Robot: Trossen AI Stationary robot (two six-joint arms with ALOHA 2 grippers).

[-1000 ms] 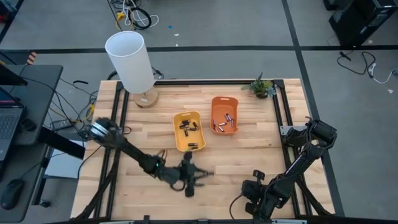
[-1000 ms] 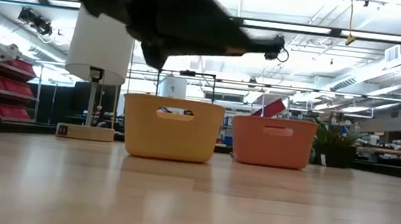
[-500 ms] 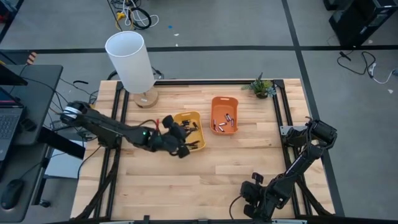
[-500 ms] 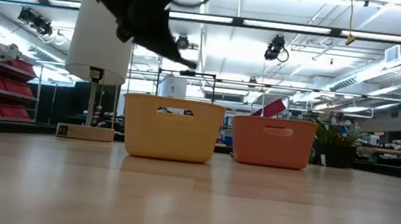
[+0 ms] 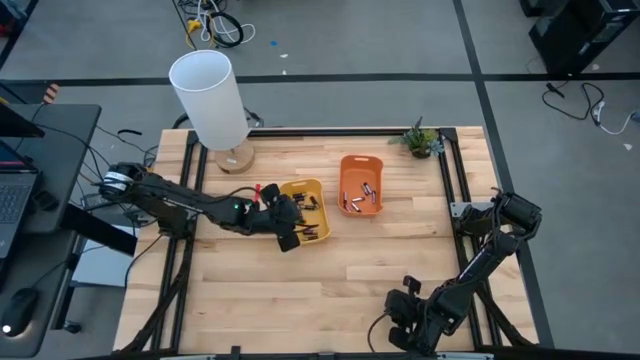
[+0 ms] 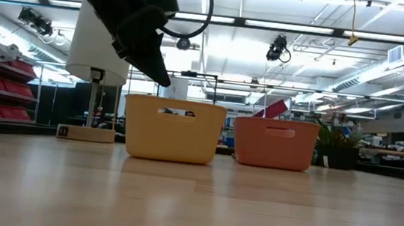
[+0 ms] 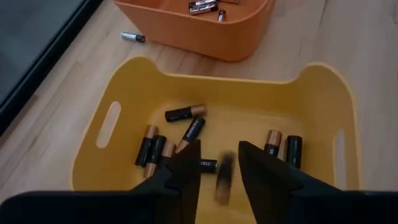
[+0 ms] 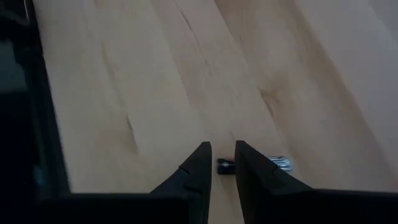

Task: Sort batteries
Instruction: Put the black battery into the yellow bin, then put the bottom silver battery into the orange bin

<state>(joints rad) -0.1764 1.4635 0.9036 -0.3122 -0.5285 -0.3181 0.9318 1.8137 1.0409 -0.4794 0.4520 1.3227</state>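
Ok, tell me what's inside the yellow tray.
The yellow tray holds black-and-copper batteries, about seven visible, plus one blurred between the left hand fingers. Anything beneath that hand is hidden.

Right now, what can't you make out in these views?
- Battery between the left arm's fingers, left wrist view: motion-blurred, type unreadable, and whether it is held or falling is unclear.
- Yellow bin and orange bin, low view: walls hide the contents.
- Battery ahead of the right arm's fingers, right wrist view: partly hidden behind them.
- Stray battery beside the orange bin: label too small to read.
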